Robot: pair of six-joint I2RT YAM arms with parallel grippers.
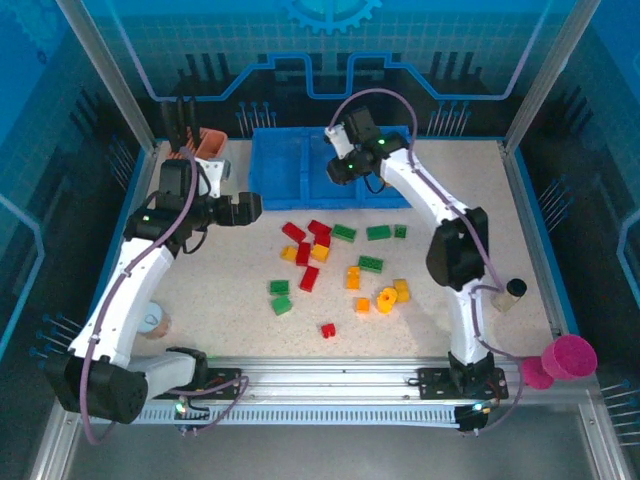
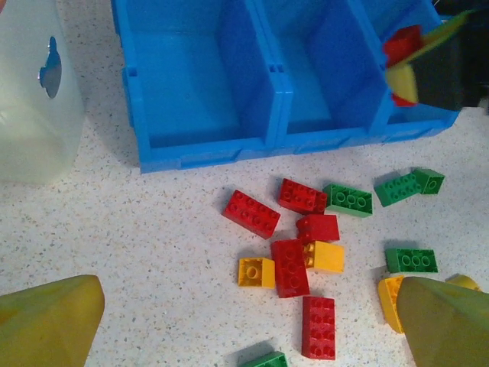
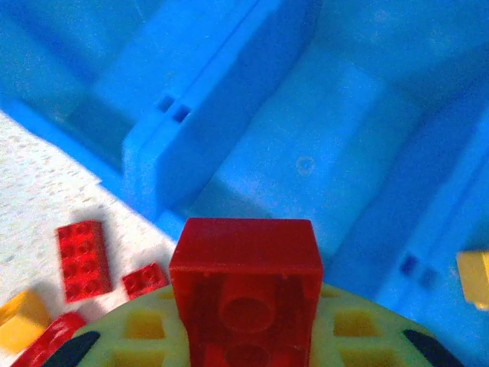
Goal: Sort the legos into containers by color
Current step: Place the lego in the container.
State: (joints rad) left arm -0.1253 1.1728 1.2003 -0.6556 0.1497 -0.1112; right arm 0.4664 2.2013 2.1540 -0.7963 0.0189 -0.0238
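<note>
Speckled pale worktop inside a blue-walled cell carries a scatter of loose legos in red, green and orange-yellow. At its far edge sits the blue tray, with three compartments side by side. The right arm reaches forward and leftward over that tray. The right jaws are clamped on a red brick, pinched at its near end so the rest juts past the tips, with the hollow underside facing the wrist camera. The coming release turns on what lies beneath that brick. In the right wrist view it hangs over blue tray floor, with one divider wall to its left and another to its right. That reads as the middle compartment, inside the near wall and clear of the worktop. The left wrist view sets it closer to the right-hand compartment, perhaps only because it is held high, so I cannot say for certain which one it is over. If it is centred as it seems, simply parting the jaws should drop it in. The left jaws, on the left arm, stand wide apart with nothing between them. They hover above the worktop just left of the scatter, nearer the loose red bricks than the right arm is.
</note>
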